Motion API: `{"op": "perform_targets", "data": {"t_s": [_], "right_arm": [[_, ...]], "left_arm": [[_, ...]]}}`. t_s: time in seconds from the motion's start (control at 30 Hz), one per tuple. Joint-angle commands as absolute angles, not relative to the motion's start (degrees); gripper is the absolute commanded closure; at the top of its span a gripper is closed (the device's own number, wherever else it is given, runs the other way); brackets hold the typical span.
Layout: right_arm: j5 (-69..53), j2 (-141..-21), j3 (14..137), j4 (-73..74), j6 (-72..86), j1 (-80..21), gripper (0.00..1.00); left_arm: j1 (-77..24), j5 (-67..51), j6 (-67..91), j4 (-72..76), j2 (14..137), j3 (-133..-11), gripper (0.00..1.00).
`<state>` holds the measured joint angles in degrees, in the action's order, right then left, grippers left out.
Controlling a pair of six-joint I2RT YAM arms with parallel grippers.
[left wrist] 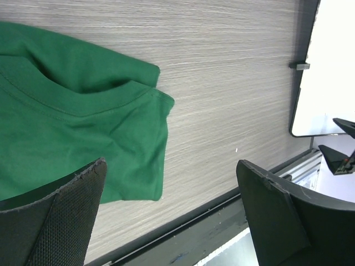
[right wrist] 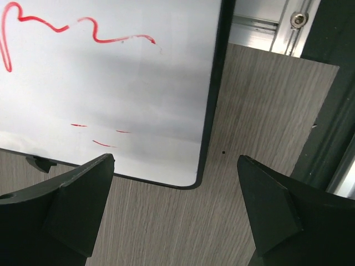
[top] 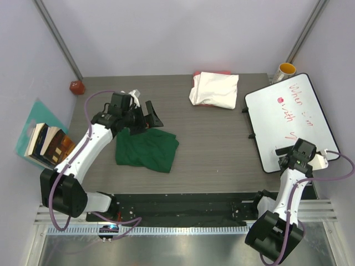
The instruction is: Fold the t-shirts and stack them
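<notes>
A dark green t-shirt [top: 147, 148] lies mostly flat on the table left of centre; it also shows in the left wrist view [left wrist: 72, 122]. A cream-white folded bundle [top: 215, 88] lies at the back, with a red-pink cloth edge [top: 213, 72] beneath it. My left gripper [top: 145, 119] is open and empty, held above the far edge of the green shirt; in the left wrist view [left wrist: 172, 188] its jaws stand wide apart. My right gripper [top: 297, 156] is open and empty over the near corner of the whiteboard, as the right wrist view [right wrist: 175, 183] shows.
A white whiteboard [top: 288, 119] with red writing lies at the right, its corner in the right wrist view [right wrist: 111, 88]. A yellow cup [top: 285, 71] stands behind it. Books [top: 47, 144] on a teal board lie at the left. A red object [top: 76, 87] sits back left.
</notes>
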<state>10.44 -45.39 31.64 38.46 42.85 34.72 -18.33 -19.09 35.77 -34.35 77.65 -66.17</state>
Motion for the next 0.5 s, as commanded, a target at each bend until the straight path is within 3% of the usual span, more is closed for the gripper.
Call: {"op": "perform_targets", "data": {"t_s": [0.0, 0.27, 0.47], "right_arm": [[14.76, -45.44, 32.61, 41.22, 47.28, 34.54, 0.01], [26.54, -45.88, 28.74, 39.64, 53.61, 34.72, 0.01], [19.53, -47.54, 25.76, 32.63, 49.76, 34.89, 0.01]], "left_arm": [[-19.51, -18.02, 37.18, -34.63, 74.1, -65.83, 0.0], [-21.44, -16.17, 39.02, -35.24, 71.19, -65.57, 0.0], [-23.29, -14.94, 39.81, -35.77, 70.4, -66.18, 0.0]]}}
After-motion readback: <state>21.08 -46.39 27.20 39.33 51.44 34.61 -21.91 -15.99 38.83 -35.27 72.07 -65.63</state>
